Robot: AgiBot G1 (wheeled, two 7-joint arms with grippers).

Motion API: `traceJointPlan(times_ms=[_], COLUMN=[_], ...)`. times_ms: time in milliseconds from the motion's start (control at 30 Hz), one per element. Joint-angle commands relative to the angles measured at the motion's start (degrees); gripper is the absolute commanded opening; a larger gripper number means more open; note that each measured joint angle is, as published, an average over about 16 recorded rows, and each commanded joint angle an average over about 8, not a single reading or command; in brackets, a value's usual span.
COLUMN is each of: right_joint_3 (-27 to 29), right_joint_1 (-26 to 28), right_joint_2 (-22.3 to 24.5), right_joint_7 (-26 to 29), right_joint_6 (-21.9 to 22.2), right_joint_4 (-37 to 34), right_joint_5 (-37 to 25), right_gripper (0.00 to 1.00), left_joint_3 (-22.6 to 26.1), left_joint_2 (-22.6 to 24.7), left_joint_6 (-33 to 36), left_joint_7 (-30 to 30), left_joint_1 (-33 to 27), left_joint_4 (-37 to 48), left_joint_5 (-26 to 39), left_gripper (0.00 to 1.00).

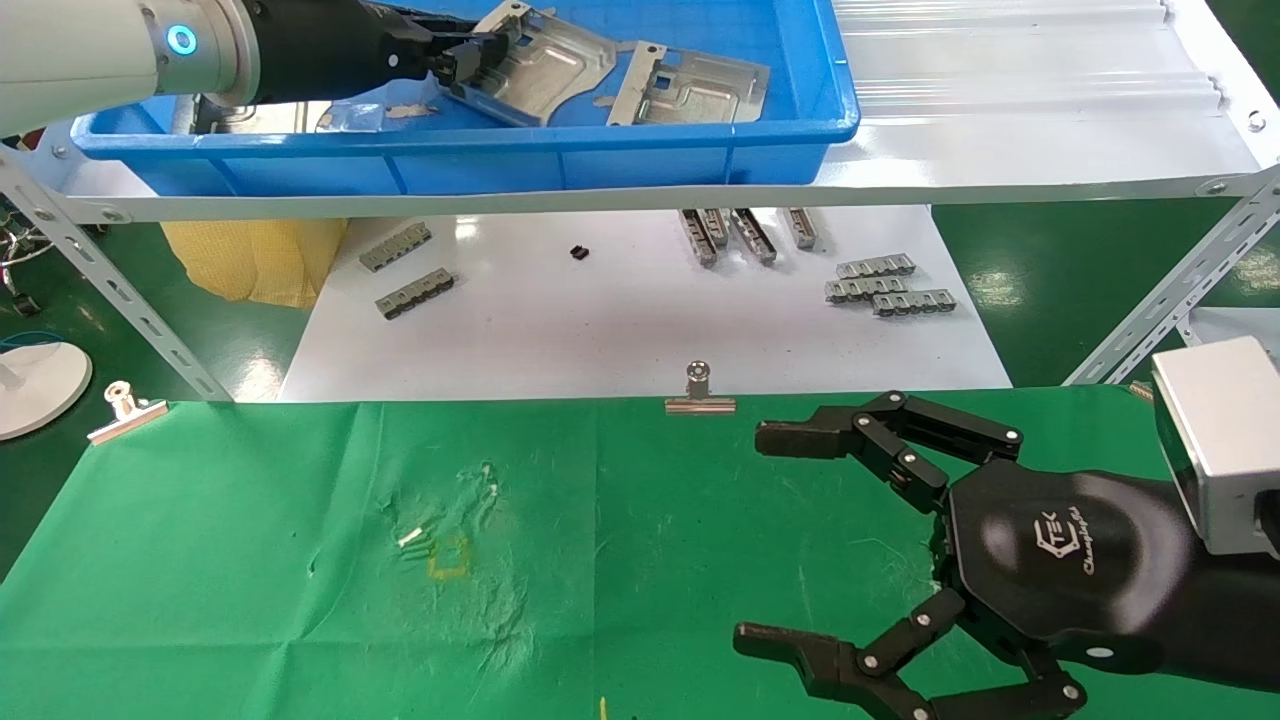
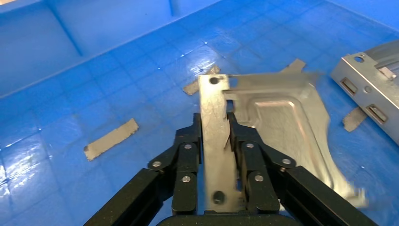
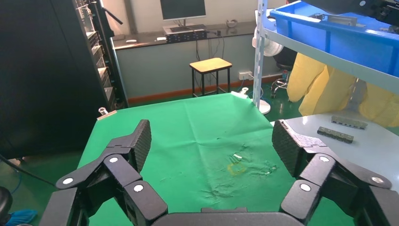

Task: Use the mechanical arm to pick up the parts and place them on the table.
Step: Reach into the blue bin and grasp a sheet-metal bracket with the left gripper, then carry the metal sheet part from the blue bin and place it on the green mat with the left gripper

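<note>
Upper left of the head view, my left gripper (image 1: 462, 62) is pinching a tilted plate (image 1: 545, 65) inside the blue tray (image 1: 600, 150); the wrist camera is showing its flange standing upright between the fingers (image 2: 188, 155). My right gripper (image 1: 775, 540) is hanging wide open over the green table (image 1: 300, 560).

The left gripper (image 1: 462, 62) is pinching a shiny metal part (image 1: 545, 68) inside the blue tray (image 1: 600, 160). The right gripper (image 1: 775, 540) is hanging wide open over the green table (image 1: 250, 560).

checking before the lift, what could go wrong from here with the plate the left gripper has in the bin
The left gripper pinches only the bent edge of the sheet-metal plate, so it may swing or slip out. Lifting out, it could catch the blue tray wall or nudge the second plate beside it.
</note>
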Motion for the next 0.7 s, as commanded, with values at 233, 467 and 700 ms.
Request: traceJointPlan(times_ms=[233,467,700], right_joint_3=[0.00,-0.01,-0.01], right_joint_1=[0.00,0.00,0.00], right_joint_2=[0.00,0.00,0.00], right_joint_7=[0.00,0.00,0.00], right_joint_6=[0.00,0.00,0.00], right_joint_4=[0.00,0.00,0.00], right_joint_5=[0.00,0.00,0.01], right_gripper=[1.00,1.00,1.00], left_joint_3=[-1.42,-3.90,-5.46], left_joint_2=[-1.05,-4.41,-9.04], left_joint_6=[1.15,10.93,27.34], left_joint_7=[2.60,7.85,14.94], left_joint_1=[-0.60,-1.10,-0.47], left_joint_4=[-1.82,-4.23,-6.34], left_joint_5=[-2.05,-5.85,-8.75], left_gripper=[0.00,0.00,0.00])
